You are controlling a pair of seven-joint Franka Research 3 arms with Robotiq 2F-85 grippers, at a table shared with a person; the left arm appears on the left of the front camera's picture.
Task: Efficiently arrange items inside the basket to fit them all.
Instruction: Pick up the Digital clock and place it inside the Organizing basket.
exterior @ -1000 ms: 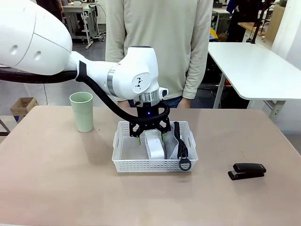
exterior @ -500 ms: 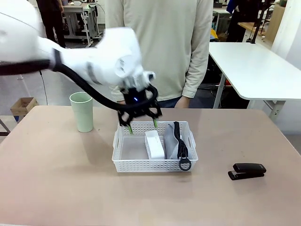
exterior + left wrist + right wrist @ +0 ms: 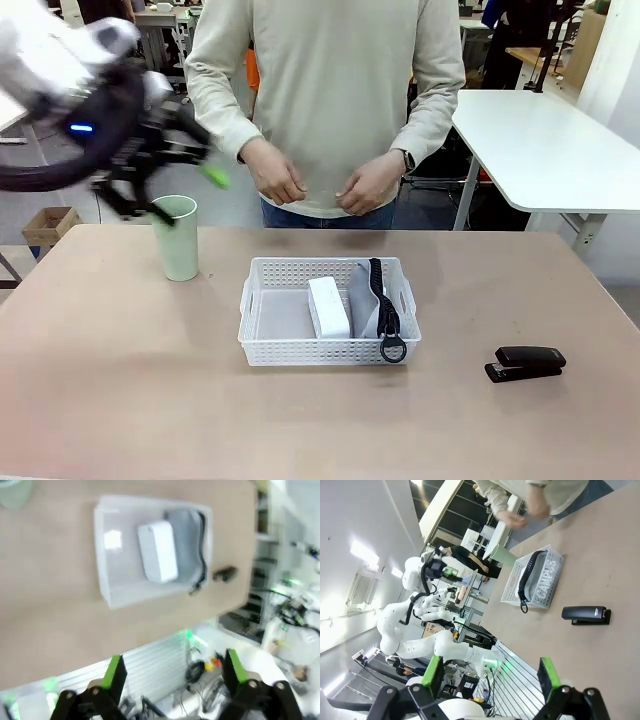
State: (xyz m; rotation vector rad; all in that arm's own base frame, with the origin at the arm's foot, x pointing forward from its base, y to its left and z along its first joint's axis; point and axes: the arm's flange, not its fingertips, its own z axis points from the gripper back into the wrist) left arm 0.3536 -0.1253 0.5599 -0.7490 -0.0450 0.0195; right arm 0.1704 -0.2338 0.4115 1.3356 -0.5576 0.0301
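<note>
Swinging clear of the basket [image 3: 262, 350], your left gripper [image 3: 188, 196] now hangs open and empty above the tumbler [image 3: 179, 240], blurred with motion. A second ago it stood over the box [image 3: 328, 307], which now lies mid-basket, just beside the pouch [image 3: 364, 298]. Your right gripper [image 3: 490, 677] is spread too, holding nothing. With tumbler and stapler [image 3: 526, 363] on the table, you likely have two items left.

White left arm [image 3: 45, 48], black cable [image 3: 40, 182], black left pincer [image 3: 175, 667] with green pads [image 3: 116, 669].
</note>
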